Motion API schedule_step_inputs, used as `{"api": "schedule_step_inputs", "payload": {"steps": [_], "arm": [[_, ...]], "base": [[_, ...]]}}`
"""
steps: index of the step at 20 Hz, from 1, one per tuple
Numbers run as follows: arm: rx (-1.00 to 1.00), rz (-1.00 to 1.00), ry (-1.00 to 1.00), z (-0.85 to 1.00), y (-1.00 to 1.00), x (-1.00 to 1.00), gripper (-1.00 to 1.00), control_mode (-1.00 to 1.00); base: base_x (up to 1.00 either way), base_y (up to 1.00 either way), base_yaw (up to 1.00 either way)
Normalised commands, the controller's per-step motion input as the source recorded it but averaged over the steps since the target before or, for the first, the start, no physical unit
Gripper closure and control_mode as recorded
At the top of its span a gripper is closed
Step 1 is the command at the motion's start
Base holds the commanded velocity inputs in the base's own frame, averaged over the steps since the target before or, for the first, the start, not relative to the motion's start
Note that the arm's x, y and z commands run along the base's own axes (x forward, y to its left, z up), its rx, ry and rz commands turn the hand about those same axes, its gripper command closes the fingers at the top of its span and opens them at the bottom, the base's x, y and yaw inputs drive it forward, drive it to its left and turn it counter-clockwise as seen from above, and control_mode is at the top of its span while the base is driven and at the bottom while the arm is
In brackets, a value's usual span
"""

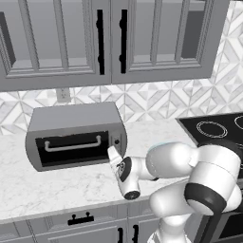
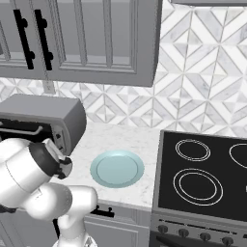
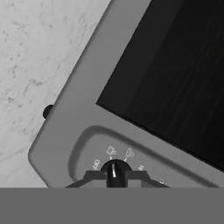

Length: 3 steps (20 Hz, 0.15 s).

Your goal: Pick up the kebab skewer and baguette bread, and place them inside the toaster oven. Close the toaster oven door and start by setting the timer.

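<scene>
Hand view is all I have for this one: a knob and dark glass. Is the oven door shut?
Observer: Yes. In the left base view the toaster oven door stands upright and shut, with its handle along the top edge.
Operator: Where on the oven is that knob?
Observer: The knob sits on the narrow panel to the right of the door, and the hand points straight at it.
Operator: Anything next to the oven?
Observer: A pale blue plate lies on the counter, between the oven and the stove.
</scene>
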Motion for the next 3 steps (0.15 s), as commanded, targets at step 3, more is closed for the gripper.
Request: {"api": "schedule_step_inputs", "payload": {"steps": [3], "arm": [[0.28,0.0,0.02,0.34,0.0,0.2,1.0,-1.0]], "base": [[0.0,0.0,0.0]]}}
